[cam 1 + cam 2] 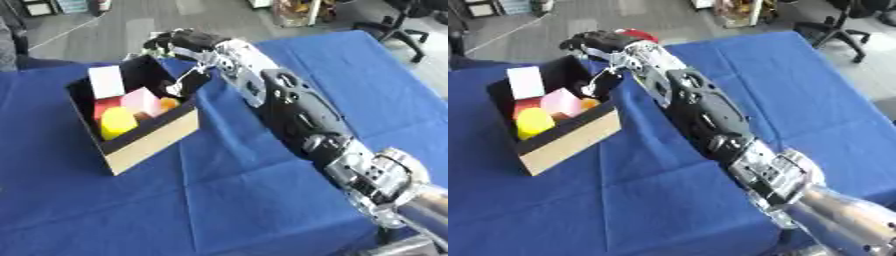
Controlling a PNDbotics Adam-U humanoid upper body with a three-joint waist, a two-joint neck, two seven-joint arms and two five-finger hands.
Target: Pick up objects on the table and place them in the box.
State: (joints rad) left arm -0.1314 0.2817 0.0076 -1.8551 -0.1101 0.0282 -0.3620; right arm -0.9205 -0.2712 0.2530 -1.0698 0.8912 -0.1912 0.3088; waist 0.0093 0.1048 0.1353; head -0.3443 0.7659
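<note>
An open cardboard box (151,141) with a black inside stands on the blue-covered table (262,210) at the left. In it lie a white block (107,81), a pink block (140,101), a yellow piece (116,122), a red piece (102,106) and a small orange one (169,103). My right arm stretches from the lower right across the table to the box's far corner. My right hand (595,41) hangs over that corner, dark and blurred. A red thing (638,34) shows just behind the wrist; whether it is held is unclear. The left hand does not show.
The table's far edge runs just beyond the hand, with grey floor behind it. An office chair (398,25) stands on the floor at the upper right. Blue cloth stretches in front of and to the right of the box.
</note>
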